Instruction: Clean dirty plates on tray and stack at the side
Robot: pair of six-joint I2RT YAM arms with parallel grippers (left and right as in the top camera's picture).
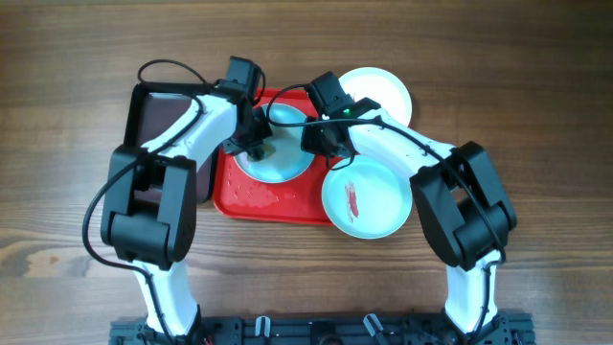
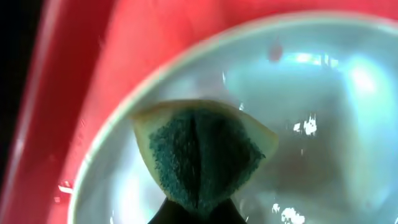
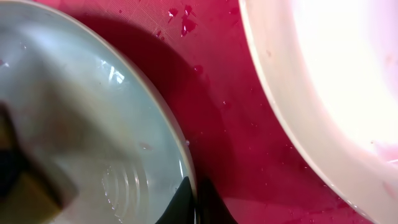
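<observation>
A pale mint-blue plate (image 1: 287,163) lies on the red tray (image 1: 251,199). My left gripper (image 1: 257,144) is shut on a yellow sponge with a green scouring face (image 2: 199,155) and presses it onto this plate (image 2: 323,124), whose surface looks wet. My right gripper (image 1: 321,134) is shut on the same plate's right rim (image 3: 194,199), one finger inside and one outside. A second mint-blue plate (image 1: 364,196) with a red smear at centre overlaps the tray's right edge. A white plate (image 1: 381,91) sits at the back right.
A black tray (image 1: 153,115) stands to the left of the red tray, under my left arm. Water droplets lie on the red tray (image 3: 230,93). A pale plate (image 3: 323,81), washed out by glare, lies close to the right of the held plate.
</observation>
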